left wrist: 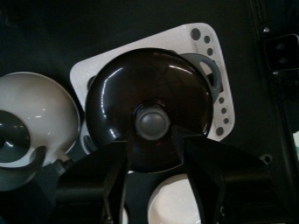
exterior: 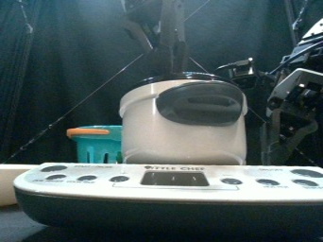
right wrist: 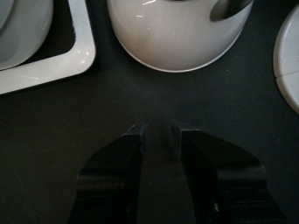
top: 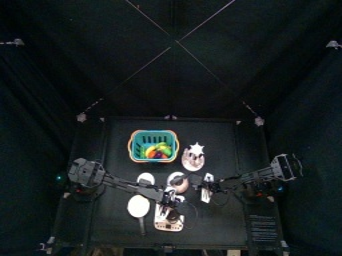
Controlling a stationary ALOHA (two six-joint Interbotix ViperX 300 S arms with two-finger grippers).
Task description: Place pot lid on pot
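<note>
The black domed pot lid point(left wrist: 146, 101) with its round knob point(left wrist: 152, 122) lies over the pot, whose grey side handle point(left wrist: 212, 70) sticks out beside it. In the front view the pot point(exterior: 164, 128) is white with a dark handle point(exterior: 199, 102). It stands on the toy stove point(exterior: 164, 184). My left gripper point(left wrist: 156, 162) hovers right over the lid. It is open, the jaws spread on either side of the knob and not touching it. My right gripper point(right wrist: 158, 131) is open over bare black table, holding nothing.
A white bowl point(left wrist: 35, 105) sits close beside the pot. The green basket point(top: 155, 147) of toy food stands at the back. A white frying pan lies front left. White dishes point(right wrist: 176, 35) and a tray edge point(right wrist: 52, 66) lie ahead of my right gripper.
</note>
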